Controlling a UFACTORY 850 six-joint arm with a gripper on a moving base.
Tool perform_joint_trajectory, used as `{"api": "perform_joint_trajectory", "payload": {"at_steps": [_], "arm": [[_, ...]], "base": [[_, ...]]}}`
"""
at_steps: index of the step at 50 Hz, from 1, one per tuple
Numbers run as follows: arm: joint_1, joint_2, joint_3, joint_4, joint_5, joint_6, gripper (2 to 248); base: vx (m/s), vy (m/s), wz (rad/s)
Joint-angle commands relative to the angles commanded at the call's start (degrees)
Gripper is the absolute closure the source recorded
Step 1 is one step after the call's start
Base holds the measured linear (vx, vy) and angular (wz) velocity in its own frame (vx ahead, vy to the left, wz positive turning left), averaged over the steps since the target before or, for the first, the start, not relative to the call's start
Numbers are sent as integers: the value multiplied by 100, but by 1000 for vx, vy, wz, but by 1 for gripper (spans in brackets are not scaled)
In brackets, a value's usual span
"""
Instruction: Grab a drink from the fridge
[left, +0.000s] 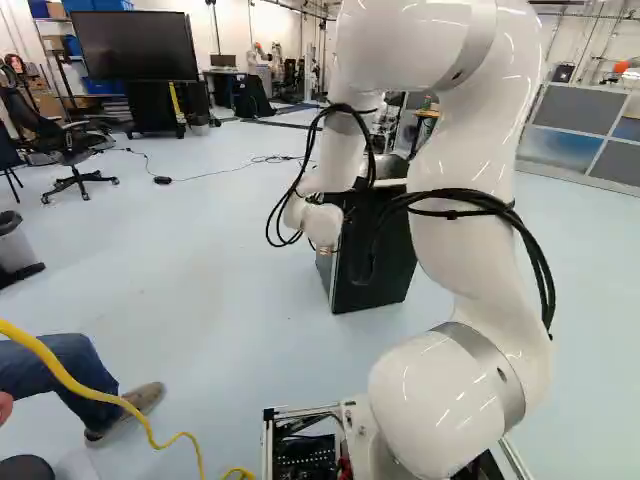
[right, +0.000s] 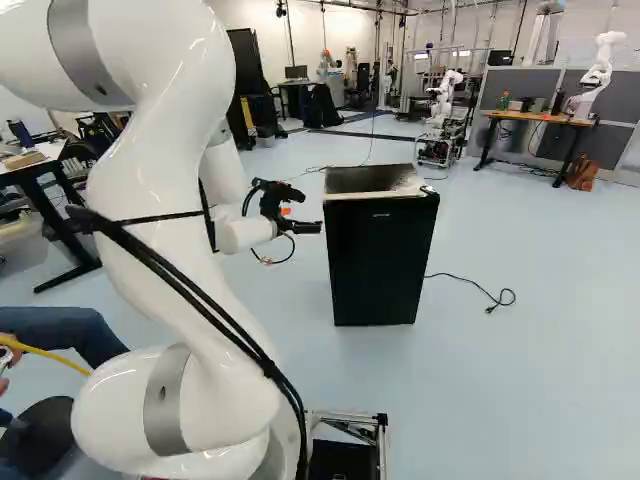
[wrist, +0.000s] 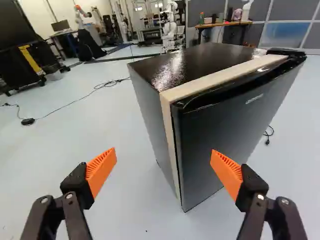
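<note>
My gripper (right: 306, 227) is just beside the upper part of the small black fridge (right: 380, 255) in the right base view. In the wrist view, the gripper (wrist: 164, 160) stands wide open with nothing between its orange pads; the fridge (wrist: 150, 95) is ahead, its near corner reaching across the space in front of one finger. Its dark door (wrist: 225, 135) looks closed, with a pale strip along the cabinet's edge and a recessed lip at the top. The door hides the inside, and no drink in it shows.
A person's leg (left: 60, 370) and a yellow cable (left: 80, 385) are close beside the base. A power cord (right: 470, 285) lies on the floor past the fridge. Farther off are a wheeled screen (left: 135, 45), an office chair (left: 75, 150), a wooden table (right: 535, 118) and another robot (right: 445, 100).
</note>
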Motion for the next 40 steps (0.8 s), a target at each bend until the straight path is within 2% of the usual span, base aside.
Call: {"api": "perform_joint_trajectory", "payload": {"at_steps": [11,32,40], "arm": [[41,-277,-209,475,216,0,3],[114,-526,-540,1381,628,0,3],[134,-615,-673,1563,721,0,3]], "base": [[0,0,0],[0,0,0],[0,0,0]]}}
